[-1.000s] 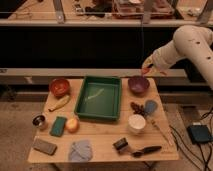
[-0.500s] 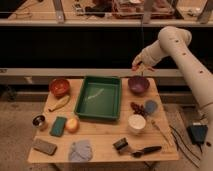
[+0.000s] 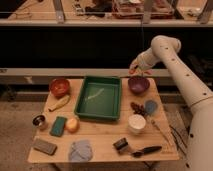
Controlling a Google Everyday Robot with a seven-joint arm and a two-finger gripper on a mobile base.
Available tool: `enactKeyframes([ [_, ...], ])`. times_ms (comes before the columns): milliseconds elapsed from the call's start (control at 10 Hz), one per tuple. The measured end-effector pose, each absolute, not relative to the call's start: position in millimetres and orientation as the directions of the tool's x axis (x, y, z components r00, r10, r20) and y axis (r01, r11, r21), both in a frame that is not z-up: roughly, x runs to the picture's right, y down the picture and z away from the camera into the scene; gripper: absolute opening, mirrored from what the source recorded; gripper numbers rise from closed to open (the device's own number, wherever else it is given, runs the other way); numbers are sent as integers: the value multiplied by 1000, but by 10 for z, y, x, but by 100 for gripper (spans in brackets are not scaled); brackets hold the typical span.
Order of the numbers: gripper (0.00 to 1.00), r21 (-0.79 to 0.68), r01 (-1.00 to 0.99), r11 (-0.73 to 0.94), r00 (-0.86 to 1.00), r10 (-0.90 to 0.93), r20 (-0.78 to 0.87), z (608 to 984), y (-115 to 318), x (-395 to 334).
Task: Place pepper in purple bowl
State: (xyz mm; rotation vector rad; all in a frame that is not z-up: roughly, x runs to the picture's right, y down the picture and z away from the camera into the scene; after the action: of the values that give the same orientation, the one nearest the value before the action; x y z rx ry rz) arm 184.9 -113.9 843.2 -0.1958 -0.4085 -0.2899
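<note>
The purple bowl [image 3: 138, 85] stands on the wooden table [image 3: 102, 137], at the back right, right of the green tray [image 3: 100, 97]. My gripper [image 3: 133, 69] hangs just above the bowl's far left rim, at the end of the white arm [image 3: 172, 62] that reaches in from the right. A small orange-red piece, the pepper [image 3: 132, 71], shows at the gripper's tip, and the gripper is shut on it. Most of the pepper is hidden by the gripper. The bowl looks empty.
An orange-red bowl [image 3: 59, 86] and a pale banana-like piece [image 3: 59, 103] lie at the left. A round yellow-orange fruit [image 3: 72, 124], green sponge [image 3: 58, 126], white cup [image 3: 136, 123], grey cloth [image 3: 80, 150] and black brush [image 3: 145, 149] sit toward the front.
The arm has swung left, carrying the gripper and the pepper from the bowl's right side to above its far left rim. The things on the table have not moved.
</note>
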Motion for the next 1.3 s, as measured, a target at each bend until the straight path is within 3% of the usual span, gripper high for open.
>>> enactKeyframes([
  [1300,0,-139,282,949,895,-209,393,8881,-899,1985],
])
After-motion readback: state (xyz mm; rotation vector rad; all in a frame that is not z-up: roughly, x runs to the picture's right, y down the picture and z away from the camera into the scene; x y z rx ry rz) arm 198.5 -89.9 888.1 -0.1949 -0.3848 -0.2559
